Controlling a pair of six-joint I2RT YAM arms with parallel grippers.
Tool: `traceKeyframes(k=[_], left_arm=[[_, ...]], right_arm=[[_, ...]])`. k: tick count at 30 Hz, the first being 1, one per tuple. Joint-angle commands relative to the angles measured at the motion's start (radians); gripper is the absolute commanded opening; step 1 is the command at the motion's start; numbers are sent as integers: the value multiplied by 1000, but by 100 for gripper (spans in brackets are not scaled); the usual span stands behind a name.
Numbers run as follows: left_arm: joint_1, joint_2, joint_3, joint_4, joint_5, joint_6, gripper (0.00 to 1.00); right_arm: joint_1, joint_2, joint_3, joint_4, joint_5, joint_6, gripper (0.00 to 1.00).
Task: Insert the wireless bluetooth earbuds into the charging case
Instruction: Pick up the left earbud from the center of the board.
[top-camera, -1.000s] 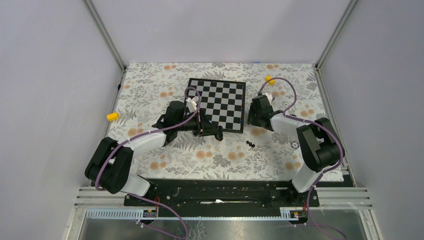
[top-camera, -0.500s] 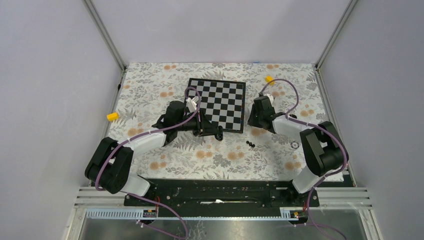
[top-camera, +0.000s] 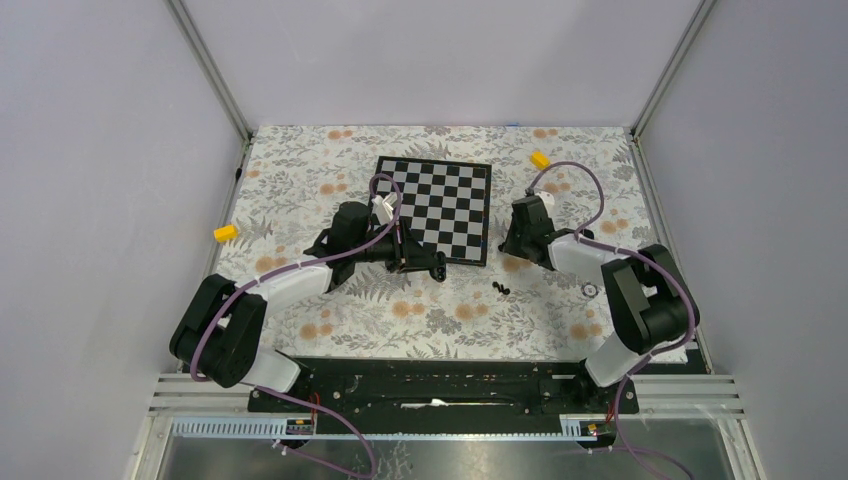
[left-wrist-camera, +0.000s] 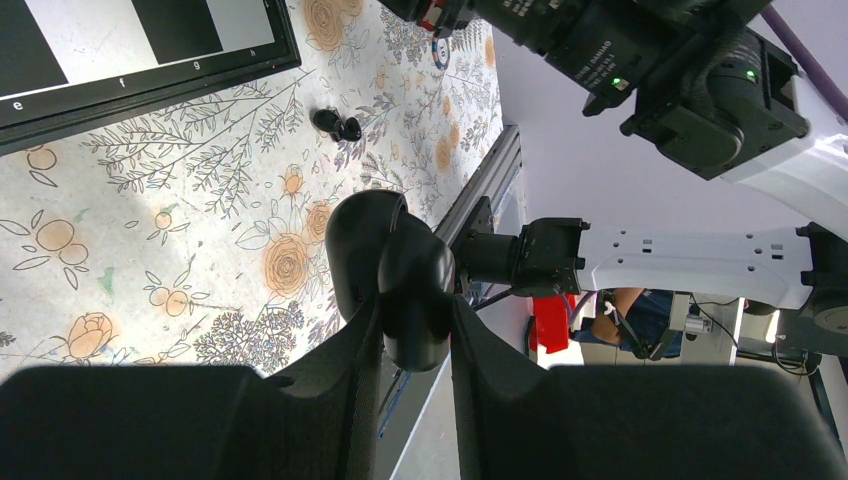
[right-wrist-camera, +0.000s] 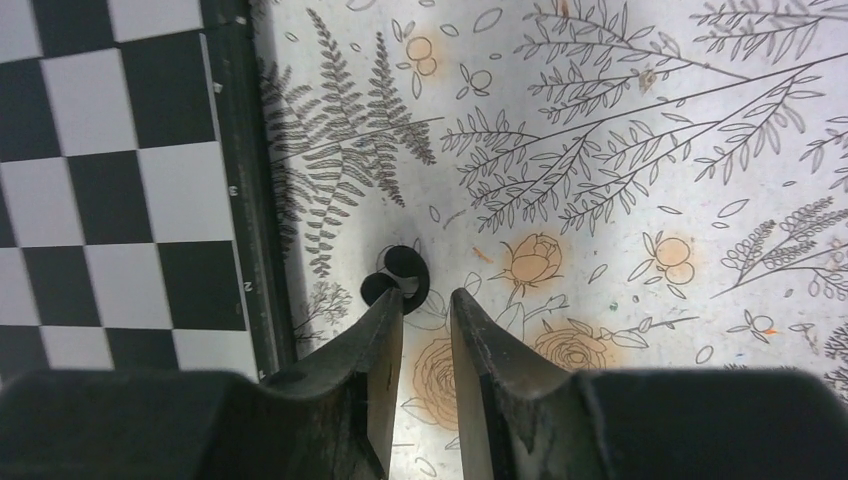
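Note:
My left gripper (left-wrist-camera: 415, 330) is shut on the charging case (left-wrist-camera: 410, 280), a black rounded pebble held well above the floral cloth; from above, the case (top-camera: 437, 268) sits at the chessboard's near edge. One glossy black earbud lies on the cloth to the case's right, apart from it. It also shows as an earbud past the case. In the right wrist view the other earbud lies just beyond my right gripper (right-wrist-camera: 427, 297), whose left fingertip overlaps it. Its jaws stand a narrow gap apart with nothing between them.
The chessboard (top-camera: 440, 208) lies at the middle back, its black frame (right-wrist-camera: 255, 200) just left of the earbuds. Yellow blocks sit at the left (top-camera: 227, 233) and back right (top-camera: 540, 160). A small silvery ring (top-camera: 589, 290) lies by the right arm.
The right gripper's jaws have drawn closer together and its wrist has shifted slightly right. The left arm and the case have not moved.

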Motion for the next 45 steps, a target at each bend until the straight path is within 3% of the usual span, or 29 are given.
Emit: traceKeyframes(k=[1,21,31,36,42,45], left_arm=[[2,-23,13,37,-13,7,4],[3,-36,18,24,-21,14,4],[2,-36,13,25,-24,14,4],[2,-39,12,22,-27,15,4],[2,-39,9,22,-30,14,4],[2,-40,9,23,-30,15,4]], right_arm=[[-4,58,49,-2,0,-6,31],[-4,111,75,36,-85,27,35],[-4,107,77,70,-136,54,29],[-4,79,57,98,-142,71,18],[-4,49,48,111,-152,81,15],[-4,46,45,118,-157,82,9]])
